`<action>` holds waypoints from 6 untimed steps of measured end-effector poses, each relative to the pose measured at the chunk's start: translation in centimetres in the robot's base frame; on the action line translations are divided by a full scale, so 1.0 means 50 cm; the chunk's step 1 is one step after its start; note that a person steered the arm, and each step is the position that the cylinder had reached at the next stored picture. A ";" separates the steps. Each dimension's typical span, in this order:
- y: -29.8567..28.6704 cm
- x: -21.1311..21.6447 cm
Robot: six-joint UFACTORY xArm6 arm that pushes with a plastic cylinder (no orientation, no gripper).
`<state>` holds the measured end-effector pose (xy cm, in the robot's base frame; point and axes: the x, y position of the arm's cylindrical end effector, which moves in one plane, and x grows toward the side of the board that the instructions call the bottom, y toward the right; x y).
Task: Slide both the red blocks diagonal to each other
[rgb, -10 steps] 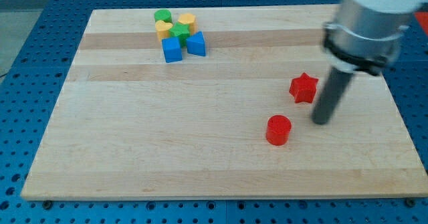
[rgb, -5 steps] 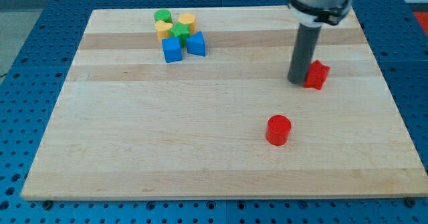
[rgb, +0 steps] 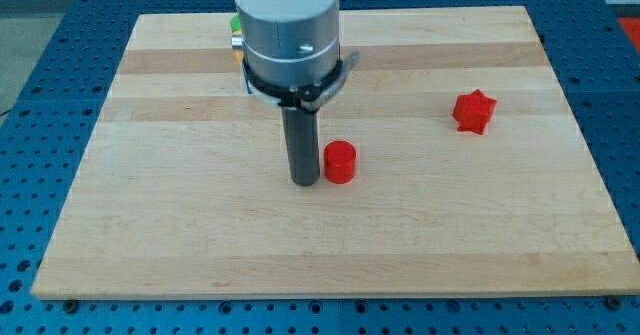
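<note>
My tip [rgb: 304, 181] is just left of the small red plastic cylinder [rgb: 340, 162] at mid-bench [rgb: 180, 225]; the red plastic star block [rgb: 474, 112] sits near the right edge. No pincer here. Both look light, rigid, slippery: push them low and centred.

A single camera looks down at a slant from the near edge across the whole wooden board [rgb: 180, 245].

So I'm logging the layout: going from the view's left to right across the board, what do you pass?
My tip → red cylinder, right beside the tip → red star-shaped block. The cluster at the top is mostly hidden behind the arm, so I leave it out.
</note>
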<state>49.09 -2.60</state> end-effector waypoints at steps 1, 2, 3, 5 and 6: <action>0.062 0.078; 0.092 0.058; 0.112 -0.039; -0.053 -0.182; -0.026 -0.130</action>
<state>42.59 -3.90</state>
